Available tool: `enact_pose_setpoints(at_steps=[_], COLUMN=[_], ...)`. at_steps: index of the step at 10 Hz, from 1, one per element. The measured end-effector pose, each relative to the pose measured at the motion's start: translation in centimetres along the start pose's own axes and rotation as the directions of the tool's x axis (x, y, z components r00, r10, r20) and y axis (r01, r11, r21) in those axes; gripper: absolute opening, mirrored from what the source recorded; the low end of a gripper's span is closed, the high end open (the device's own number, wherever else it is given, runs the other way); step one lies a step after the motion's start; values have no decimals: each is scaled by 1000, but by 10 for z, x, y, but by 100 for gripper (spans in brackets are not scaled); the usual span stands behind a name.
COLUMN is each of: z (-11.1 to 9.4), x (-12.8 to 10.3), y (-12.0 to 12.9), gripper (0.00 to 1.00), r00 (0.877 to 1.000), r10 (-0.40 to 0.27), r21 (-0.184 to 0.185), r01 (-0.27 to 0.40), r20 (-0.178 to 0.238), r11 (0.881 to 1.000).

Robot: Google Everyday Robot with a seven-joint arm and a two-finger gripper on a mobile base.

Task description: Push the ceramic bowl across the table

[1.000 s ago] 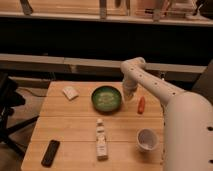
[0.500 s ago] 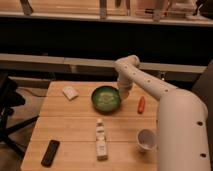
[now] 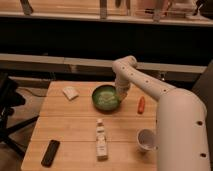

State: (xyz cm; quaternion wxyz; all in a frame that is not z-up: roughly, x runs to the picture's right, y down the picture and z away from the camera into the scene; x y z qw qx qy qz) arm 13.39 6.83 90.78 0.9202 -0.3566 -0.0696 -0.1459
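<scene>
White and jointed, the arm is reaching down from the right so that the gripper is hanging at the right rim of the ceramic bowl, touching it or just beside it.

The bowl, dark green outside with a pale speckled inside, is sitting on the far middle part of the table, whose light planks are running left to right. Just right of the bowl and gripper, a small orange-red object is lying near the table's right edge. A pale folded packet is resting at the far left, well apart from the bowl. Nearer the camera, a white bottle is lying on its side in the middle, a white cup is standing at the right beside the robot's body, and a black remote is lying at the near left corner.
</scene>
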Motion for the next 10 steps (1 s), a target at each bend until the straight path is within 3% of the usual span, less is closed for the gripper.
enact_pose_setpoints(at_steps=[2,7,10], z=[2,3,7], x=[21,30,55], y=[7,13,26], gripper=[1,1,1], r00=[1000,1000,999], r10=[18,14,35], r21=[6,4,0], r01=[-19,-14,-35], r20=[5,15,15], r11=[1000,1000,999])
